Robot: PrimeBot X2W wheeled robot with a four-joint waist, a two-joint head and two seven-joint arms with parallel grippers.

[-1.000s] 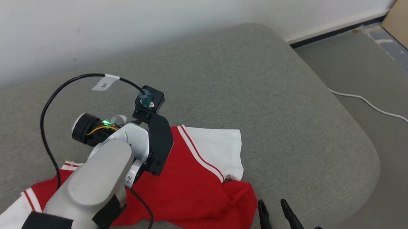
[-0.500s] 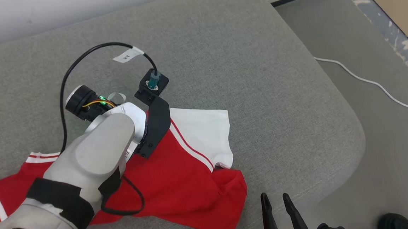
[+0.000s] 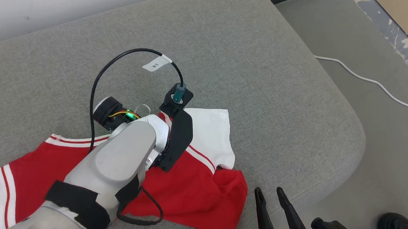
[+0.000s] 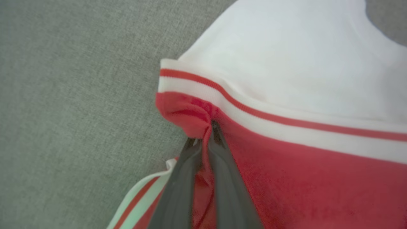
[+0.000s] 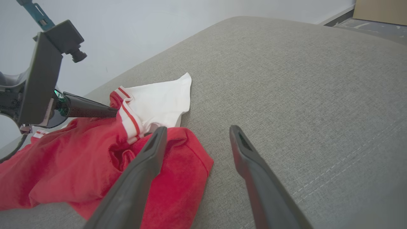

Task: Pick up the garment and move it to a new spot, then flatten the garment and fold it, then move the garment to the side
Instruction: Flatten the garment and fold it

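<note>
Garment (image 3: 192, 195), one, red-white; left fingers (image 4: 181, 184) clamped on it; right fingers (image 5: 252, 165) apart

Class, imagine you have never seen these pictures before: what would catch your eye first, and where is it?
The red and white garment stands out first, lying crumpled on the grey cushion. Next comes the left gripper, pinching a red fold of it just below the striped trim. The right gripper is open at the lower right of the head view, beside the garment's red corner.

One garment (image 3: 192, 184), two claws (image 4: 206, 128) (image 3: 268, 191), one shoe (image 3: 393, 225)
</note>
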